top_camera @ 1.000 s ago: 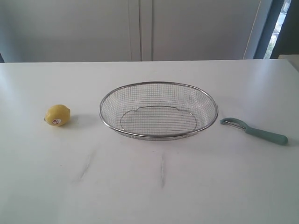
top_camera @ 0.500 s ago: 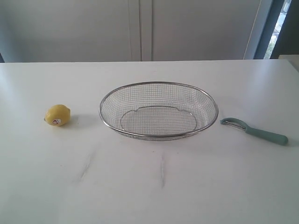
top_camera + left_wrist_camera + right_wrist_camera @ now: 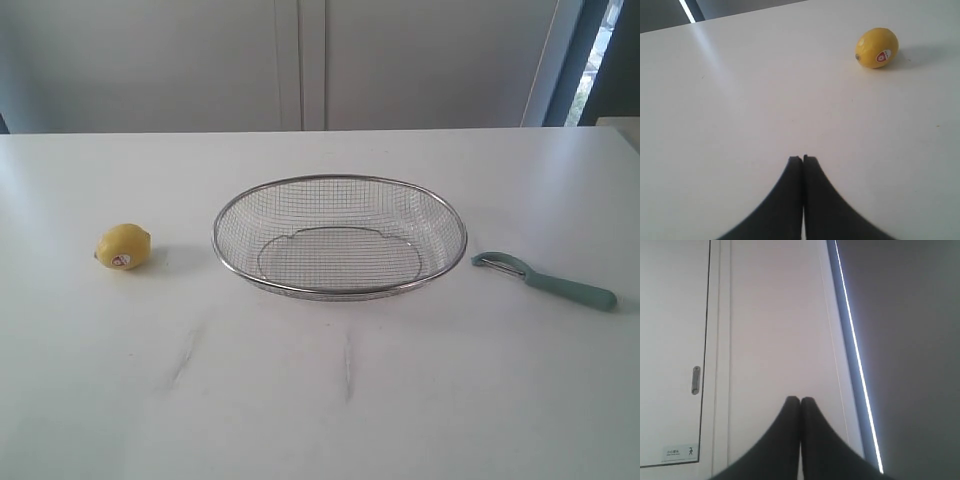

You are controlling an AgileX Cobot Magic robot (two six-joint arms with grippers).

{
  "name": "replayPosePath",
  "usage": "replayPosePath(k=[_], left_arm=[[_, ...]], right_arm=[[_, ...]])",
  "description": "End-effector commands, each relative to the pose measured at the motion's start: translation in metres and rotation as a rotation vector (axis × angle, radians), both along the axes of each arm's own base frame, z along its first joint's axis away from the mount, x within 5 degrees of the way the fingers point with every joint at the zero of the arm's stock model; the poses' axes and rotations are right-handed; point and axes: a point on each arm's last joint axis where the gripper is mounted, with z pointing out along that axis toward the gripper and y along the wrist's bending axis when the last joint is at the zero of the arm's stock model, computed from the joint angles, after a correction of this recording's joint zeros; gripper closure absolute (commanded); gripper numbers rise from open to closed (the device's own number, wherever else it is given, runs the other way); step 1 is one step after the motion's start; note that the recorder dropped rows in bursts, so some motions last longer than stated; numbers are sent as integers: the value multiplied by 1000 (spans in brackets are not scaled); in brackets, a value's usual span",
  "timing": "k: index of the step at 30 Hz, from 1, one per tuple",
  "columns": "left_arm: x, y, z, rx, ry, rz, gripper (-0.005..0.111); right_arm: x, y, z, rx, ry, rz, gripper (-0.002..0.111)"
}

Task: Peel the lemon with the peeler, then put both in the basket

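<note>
The yellow lemon (image 3: 123,247) with its white-and-red sticker lies on the white table, left of the wire-mesh basket (image 3: 340,184). To the basket's right lies the peeler (image 3: 545,280), teal handle pointing right, grey blade head toward the basket. Neither arm shows in the exterior view. In the left wrist view my left gripper (image 3: 802,159) is shut and holds nothing, with the lemon (image 3: 877,47) well apart from it on the table. My right gripper (image 3: 800,400) is shut too, holds nothing, and faces a wall.
The basket holds nothing. Faint grey scuff marks (image 3: 347,365) streak the table's near part. White cabinet doors (image 3: 300,60) stand behind the table. The right wrist view shows a door with a handle (image 3: 696,380) and a bright strip.
</note>
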Motion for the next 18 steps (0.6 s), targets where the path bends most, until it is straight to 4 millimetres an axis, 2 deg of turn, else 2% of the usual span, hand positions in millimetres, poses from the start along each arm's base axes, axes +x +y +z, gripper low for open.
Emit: replayPosePath(k=[1, 6, 18], left_arm=[[0, 0, 1, -7, -11, 4, 106], [0, 0, 1, -7, -11, 4, 106], [0, 0, 1, -7, -11, 4, 106]], right_arm=[[5, 0, 8, -6, 14, -12, 108], [23, 1, 12, 20, 154, 27, 108], [72, 11, 21, 68, 628, 147, 108]])
